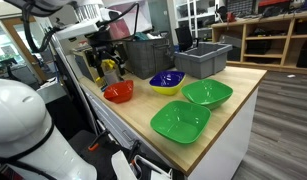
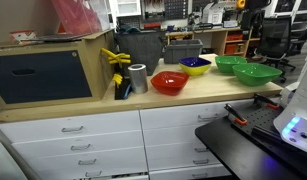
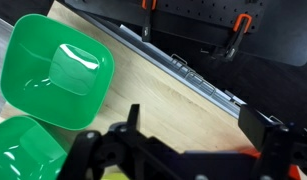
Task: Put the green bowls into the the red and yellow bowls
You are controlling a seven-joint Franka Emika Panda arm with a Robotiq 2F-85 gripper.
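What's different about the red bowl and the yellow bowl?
The red bowl is red inside and out; the yellow bowl looks blue inside. The red bowl sits beside the silver can; the yellow bowl sits nearer the grey bin. Both stand upright on the wooden counter.

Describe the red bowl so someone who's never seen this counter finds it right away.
Start at the wooden countertop above the white drawers. Four bowls sit along it; the red bowl is at the end beside the silver can. It is the only red one: next comes a yellow bowl, then two green bowls.
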